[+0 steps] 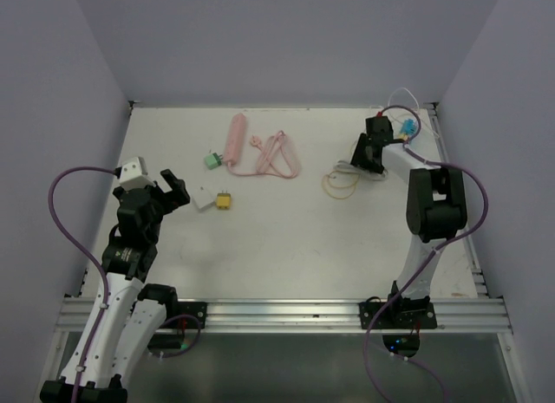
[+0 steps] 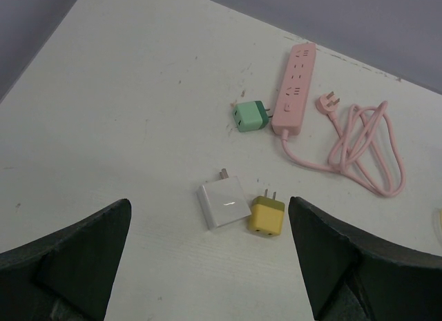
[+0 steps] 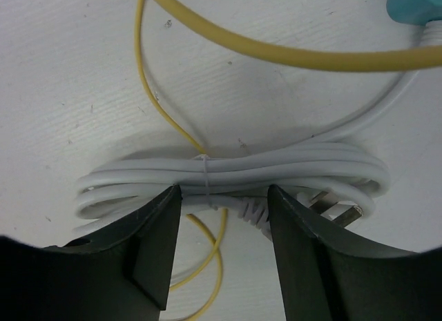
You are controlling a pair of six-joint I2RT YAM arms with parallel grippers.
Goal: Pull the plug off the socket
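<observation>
A pink power strip [image 1: 235, 141] with its coiled pink cord [image 1: 276, 156] lies at the back middle of the table; it also shows in the left wrist view [image 2: 295, 86]. A green plug [image 1: 212, 160] [image 2: 250, 116] lies at its near end, beside it. A white adapter [image 2: 223, 203] and a yellow plug [image 2: 266, 215] lie loose, prongs bare. My left gripper [image 1: 171, 188] [image 2: 208, 205] is open and empty just short of those two. My right gripper [image 1: 368, 154] [image 3: 224, 191] is open, jaws over a tied white cable bundle [image 3: 235, 172] and closing on it.
A thin yellow wire [image 3: 276, 52] loops around the white bundle, also seen from above [image 1: 340, 185]. A teal socket [image 1: 405, 128] [image 3: 418, 7] sits at the back right near the wall. The white bundle's own plug prongs [image 3: 338, 210] poke out by the right jaw.
</observation>
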